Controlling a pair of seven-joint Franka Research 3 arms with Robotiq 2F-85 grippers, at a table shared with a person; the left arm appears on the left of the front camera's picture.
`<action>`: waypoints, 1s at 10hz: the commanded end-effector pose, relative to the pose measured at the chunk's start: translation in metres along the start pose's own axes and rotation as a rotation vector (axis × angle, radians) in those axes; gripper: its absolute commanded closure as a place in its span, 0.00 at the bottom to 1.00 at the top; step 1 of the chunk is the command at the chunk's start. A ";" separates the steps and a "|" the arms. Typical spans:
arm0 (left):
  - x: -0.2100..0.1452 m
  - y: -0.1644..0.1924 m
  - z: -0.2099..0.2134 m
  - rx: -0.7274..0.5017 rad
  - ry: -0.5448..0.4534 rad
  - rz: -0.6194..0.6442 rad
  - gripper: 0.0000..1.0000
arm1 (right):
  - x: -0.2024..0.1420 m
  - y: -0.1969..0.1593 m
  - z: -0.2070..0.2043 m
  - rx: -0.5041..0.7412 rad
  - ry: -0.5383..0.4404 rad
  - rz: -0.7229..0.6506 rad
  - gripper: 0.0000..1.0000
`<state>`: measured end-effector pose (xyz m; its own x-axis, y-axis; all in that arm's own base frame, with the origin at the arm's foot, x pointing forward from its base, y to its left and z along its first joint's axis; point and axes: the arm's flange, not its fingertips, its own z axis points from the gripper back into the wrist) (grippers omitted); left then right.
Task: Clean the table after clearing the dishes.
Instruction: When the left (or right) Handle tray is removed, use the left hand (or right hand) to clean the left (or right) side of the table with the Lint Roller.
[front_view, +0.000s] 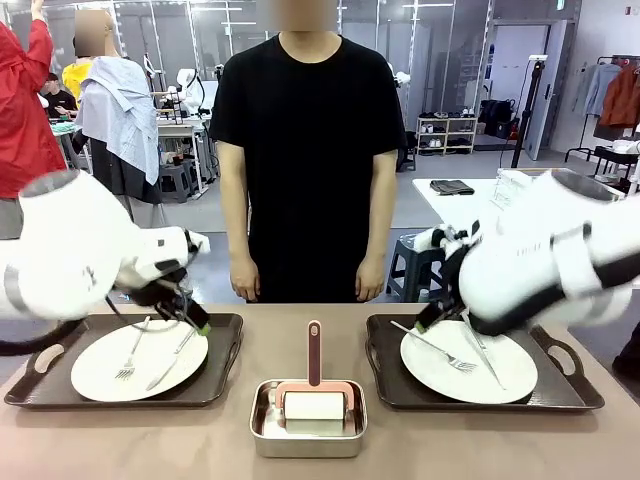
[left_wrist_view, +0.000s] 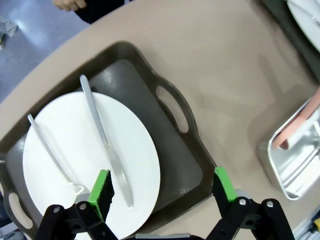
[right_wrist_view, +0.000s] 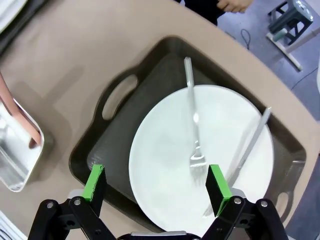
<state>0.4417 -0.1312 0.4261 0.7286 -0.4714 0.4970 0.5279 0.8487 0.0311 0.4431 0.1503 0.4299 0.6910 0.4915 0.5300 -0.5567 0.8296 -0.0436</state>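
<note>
Two dishes stand on the beige table (front_view: 300, 340). The left white plate (front_view: 105, 365) lies on a dark tray (front_view: 225, 335) with a fork (front_view: 128, 360) and a knife (front_view: 170, 360). My left gripper (front_view: 195, 318) hovers open over that tray's right end. In the left wrist view the left gripper (left_wrist_view: 162, 185) spans the plate (left_wrist_view: 137, 150) edge and the tray (left_wrist_view: 145, 95), holding nothing. The right plate (front_view: 500, 375) with fork (front_view: 440, 352) lies on its own tray (front_view: 385, 385). My right gripper (front_view: 432, 318) is open above it. The right wrist view has the right gripper (right_wrist_view: 156, 182) over the plate (right_wrist_view: 165, 150).
A square steel pan (front_view: 262, 440) holding a pink-handled roller (front_view: 313, 400) stands at the front middle between the trays. A person in black stands at the far edge with hands down. Bare tabletop lies between the two trays.
</note>
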 end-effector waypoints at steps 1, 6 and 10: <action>0.020 0.037 0.033 -0.111 0.018 0.036 0.00 | 0.030 -0.048 0.022 0.181 -0.006 -0.073 0.00; -0.070 0.158 0.152 -0.538 -0.374 0.273 0.00 | -0.069 -0.167 0.127 0.555 -0.102 -0.632 0.00; -0.199 0.240 0.174 -0.587 -0.517 0.518 0.00 | -0.248 -0.267 0.184 0.637 -0.358 -1.092 0.00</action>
<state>0.3452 0.1917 0.4987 0.7137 0.1917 0.6737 0.4433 0.6210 -0.6464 0.3399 -0.2089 0.4823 0.8712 -0.3970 0.2887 -0.0105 0.5728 0.8196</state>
